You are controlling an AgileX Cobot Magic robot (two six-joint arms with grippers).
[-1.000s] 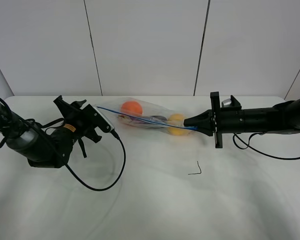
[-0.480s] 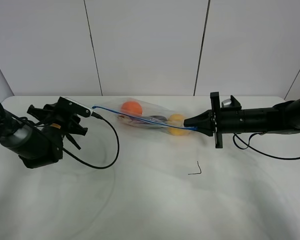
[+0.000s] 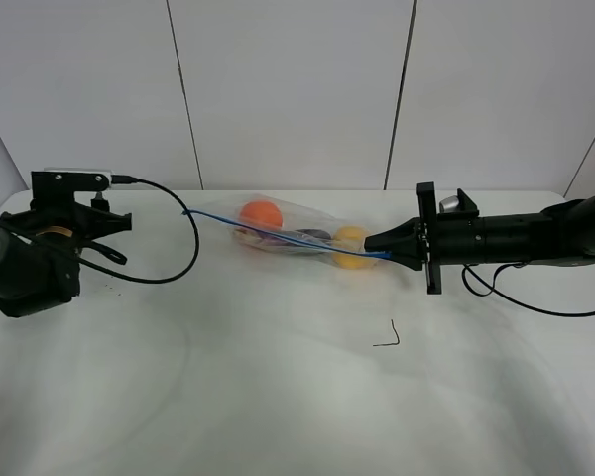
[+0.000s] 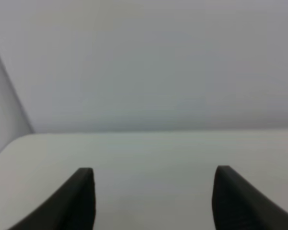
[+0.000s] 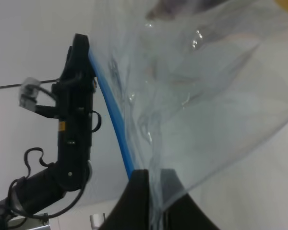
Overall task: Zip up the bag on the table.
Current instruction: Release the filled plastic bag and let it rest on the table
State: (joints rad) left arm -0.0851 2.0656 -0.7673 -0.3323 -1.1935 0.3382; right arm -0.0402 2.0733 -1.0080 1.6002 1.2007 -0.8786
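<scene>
Black left arm (image 3: 28, 273), black right arm (image 3: 521, 238) with tapered end effector (image 3: 369, 241), looped black cables (image 3: 197, 233).

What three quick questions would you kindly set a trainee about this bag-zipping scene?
1. True or false: the left gripper is holding the bag.
2. Which one pinches the end of the blue zipper strip: A the left gripper, or B the right gripper?
3. Fill in: inside the bag, the toy nearest the right gripper is ____ in colour.

Key: 1 false; 2 B; 3 yellow.
</scene>
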